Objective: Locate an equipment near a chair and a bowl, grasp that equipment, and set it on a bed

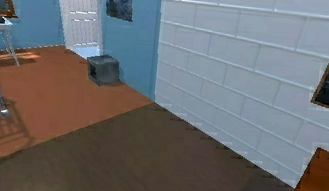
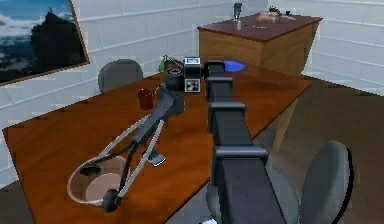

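- The gripper (image 2: 170, 104) sits at the far end of the dark arm (image 2: 228, 140), which reaches out over a long wooden table (image 2: 60, 135). It holds nothing: its two fingers stand open.
- The equipment cannot be made out for sure. A see-through bowl stands toward the arm side view's lower left, and the gripper's two open fingers reach over it.
- A grey chair (image 2: 120, 72) behind the table's far edge and a blue bowl (image 2: 237, 67) on the table's far end fit the task's description.
- The step in hand appears to be the grasp.
- The next move likely calls for a sure hold on the equipment. A straight lift would then clear it off the wood, and the arm would draw in before the base goes to find a bed.
- A red mug (image 2: 146, 98) stands just beside the gripper and a small plant (image 2: 170, 64) is near; either could be knocked.
- A second grey chair (image 2: 325, 178) stands on the near side by the arm, and a wooden cabinet (image 2: 260, 40) stands beyond the table.
- Ahead of the robot, a white door (image 1: 80, 10) is set in a blue wall. A dark box (image 1: 103, 68) on the floor near it could hinder driving that way.
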